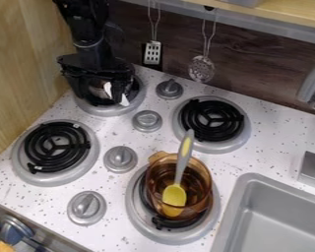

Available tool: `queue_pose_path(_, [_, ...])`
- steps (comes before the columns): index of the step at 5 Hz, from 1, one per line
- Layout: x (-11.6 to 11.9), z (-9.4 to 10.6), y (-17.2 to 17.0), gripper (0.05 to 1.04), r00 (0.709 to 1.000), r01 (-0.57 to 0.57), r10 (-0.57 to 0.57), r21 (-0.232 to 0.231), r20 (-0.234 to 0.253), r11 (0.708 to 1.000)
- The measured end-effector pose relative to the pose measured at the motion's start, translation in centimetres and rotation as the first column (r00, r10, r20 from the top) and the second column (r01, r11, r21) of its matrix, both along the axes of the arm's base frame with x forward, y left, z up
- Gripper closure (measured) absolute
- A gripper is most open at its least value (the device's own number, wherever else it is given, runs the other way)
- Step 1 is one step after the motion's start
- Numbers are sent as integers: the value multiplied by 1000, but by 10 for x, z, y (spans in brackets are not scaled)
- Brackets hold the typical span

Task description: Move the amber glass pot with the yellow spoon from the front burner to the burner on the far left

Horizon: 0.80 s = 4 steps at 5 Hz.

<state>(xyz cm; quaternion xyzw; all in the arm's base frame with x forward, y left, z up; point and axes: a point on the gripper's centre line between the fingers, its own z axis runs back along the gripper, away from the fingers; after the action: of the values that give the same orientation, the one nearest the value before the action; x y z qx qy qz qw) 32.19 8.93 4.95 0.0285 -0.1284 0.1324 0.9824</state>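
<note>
Black coils and a silver rim mark the back burner (102, 110) beneath the black gripper (108, 96); whether its jaws are parted or closed, I cannot tell. Nearer the camera and rightward of the jaws, an amber pot (201, 182) holds a yellow-and-grey spoon (180, 171).

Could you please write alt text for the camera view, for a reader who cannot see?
An amber see-through pot with a yellow-and-grey spoon in it sits on the lowest of four stove burners. A black robot gripper hangs over the upper-left burner; a grey sink is at lower right.
</note>
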Motion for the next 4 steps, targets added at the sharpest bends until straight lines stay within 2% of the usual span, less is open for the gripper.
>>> queue_pose_path(1, [-4, -9, -2, 84, 1000, -2, 1, -17, -31, 1000])
queue_pose_path(2, [-12, -14, -21, 84, 997, 27, -33, -90, -67, 996])
queue_pose_path(3, [-16, -18, -52, 84, 997, 33, -39, -90, -68, 995])
queue_pose_path(4, [-17, -8, -85, 84, 995, 50, -58, -103, -80, 993])
